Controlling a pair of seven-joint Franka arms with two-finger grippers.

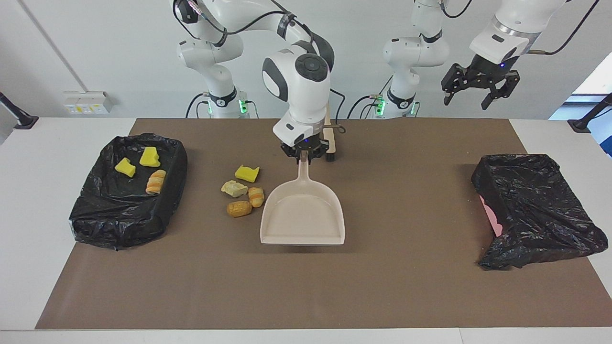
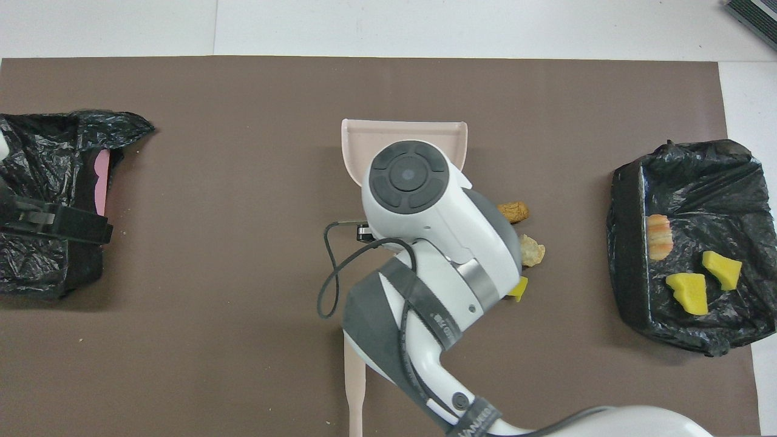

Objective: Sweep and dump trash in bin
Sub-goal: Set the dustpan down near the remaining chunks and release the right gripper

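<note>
While clamped, dustpan (image 1: 302,210) beside trash (image 1: 240,188)

1. Two white robot arms, each with one black two-finger gripper: the right gripper (image 1: 304,157) and the left gripper (image 1: 480,95).
2. Two bins lined with black plastic bags: one (image 1: 165,210) at the right arm's end, one (image 1: 540,210) at the left arm's end.
3. One beige plastic dustpan (image 1: 302,215).
4. One beige-handled brush (image 2: 354,388) with dark bristles.
5. Three bright yellow sponge pieces: two in the bin (image 1: 125,167) (image 1: 149,157), one on the mat (image 1: 247,173).
6. One pale beige crumbly lump (image 1: 234,188).
7. Three orange-brown bread-like rolls: one in the bin (image 1: 156,182), two on the mat (image 1: 239,209) (image 1: 256,196).
8. One brown table mat (image 1: 406,286).
</note>
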